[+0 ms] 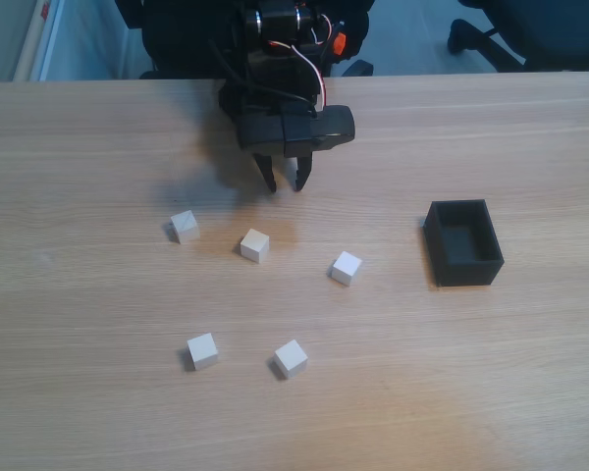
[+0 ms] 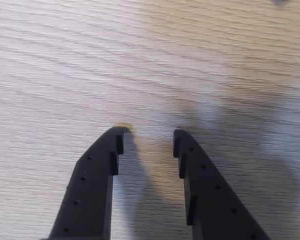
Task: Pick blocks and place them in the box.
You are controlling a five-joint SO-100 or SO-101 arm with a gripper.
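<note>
Since all five blocks lie loose on the desk and the box stands empty at the right, the task looks barely begun: nothing is placed yet and every block is left to move.

From left to right in the fixed view, the first block sits at the far left of the group, the second nearer the camera, the third just beyond the middle, the fourth near again, and the fifth closest to the box, though well apart from it.

The gripper is down at the desk on the far side of the blocks, nearest the third. Its jaws stand moderately apart and hold nothing; the wrist view shows only bare wood grain between the gripper's tips.

Count: five blocks, one box.
</note>
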